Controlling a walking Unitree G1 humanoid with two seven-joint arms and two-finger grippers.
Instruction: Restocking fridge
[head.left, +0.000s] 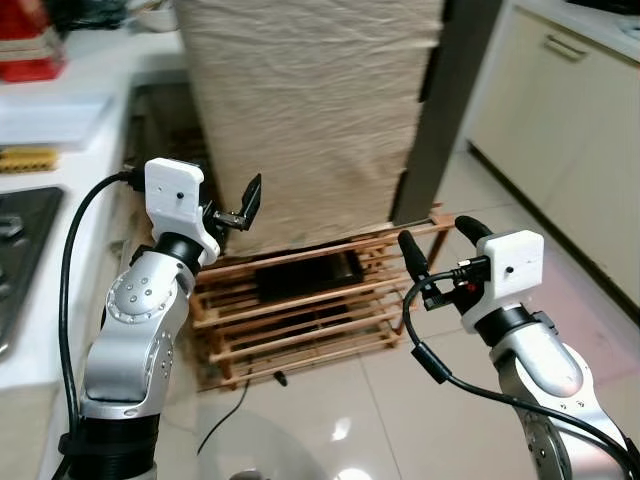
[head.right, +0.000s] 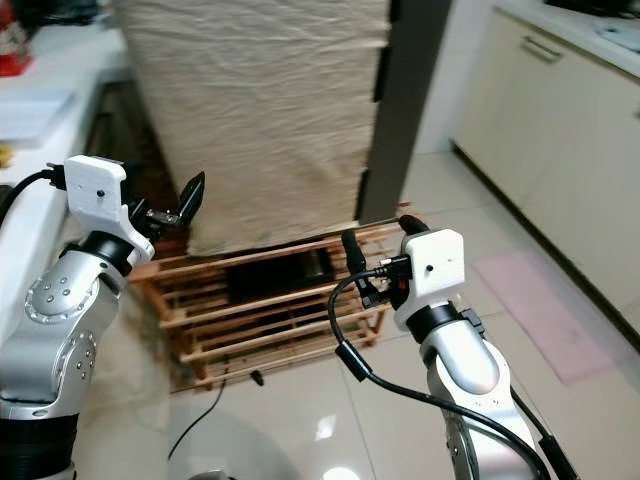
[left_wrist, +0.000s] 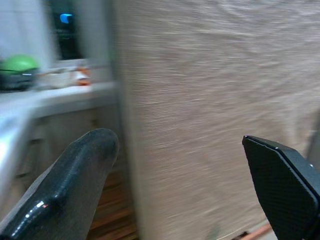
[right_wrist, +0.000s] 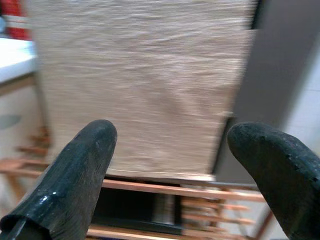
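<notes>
Far left, a white surface (head.left: 90, 70) runs along the wall with a red item (head.left: 30, 40) and a yellow one (head.left: 25, 158) on it, too blurred to name, and a dark stovetop (head.left: 20, 255) below.

Left claw (head.left: 232, 208) is raised near the cloth, fingers spread, holding nothing; the left wrist view confirms the wide gap between fingers (left_wrist: 75, 175).

Centre: the fridge (head.left: 310, 110), judged to be the tall unit draped in a beige cloth (head.right: 260, 110), with a dark side panel (head.left: 450, 100) on its right. It stands behind a wooden slat rack (head.left: 300, 310) with a black box (head.left: 305, 275) tucked under it. Door looks closed, and no handle can be made out under the cloth.

Right claw (head.left: 437, 243) is lower, near the rack's corner, fingers spread and empty; right wrist view shows the same gap.

Far right, cream cabinets (head.left: 570, 130) and tiled floor (head.left: 400, 400).

Progress: barely begun. Nothing picked up, no stock item near either claw, fridge not yet opened. Left to do, by judgement: open the fridge, fetch items, place them inside.
</notes>
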